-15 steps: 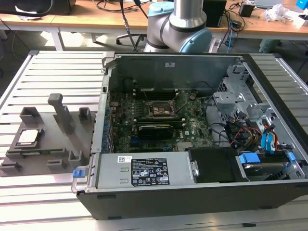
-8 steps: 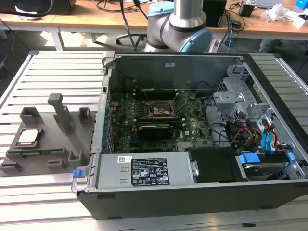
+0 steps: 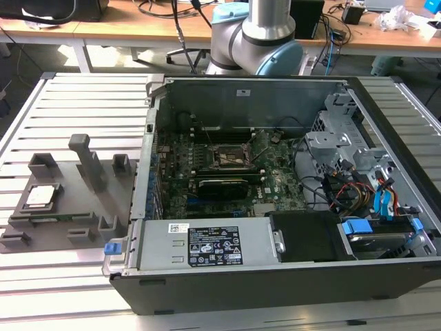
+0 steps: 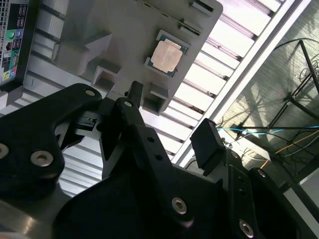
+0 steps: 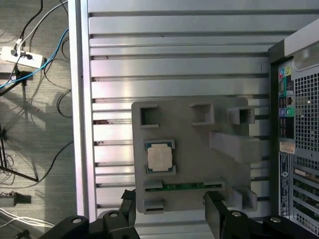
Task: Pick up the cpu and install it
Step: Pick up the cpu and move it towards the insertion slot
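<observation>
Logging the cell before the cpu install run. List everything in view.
cpu: 1, silver-grey, in a pocket of the fixture plate
fixture plate: 1, grey, raised blocks, on the table beside the case
green board strip: 1, green, in a fixture slot next to the cpu
computer case: 1, black, open, mid-table
motherboard: 1, green, inside the case
socket frame: 1, black and metal, on the motherboard
power supply: 1, silver, inside the case
cables: several, blue and orange, case end at the exterior view's right
table: 1, slatted metal
arm: 1, grey and light blue, behind the case
gripper: 1, black, open, empty, above the fixture
</observation>
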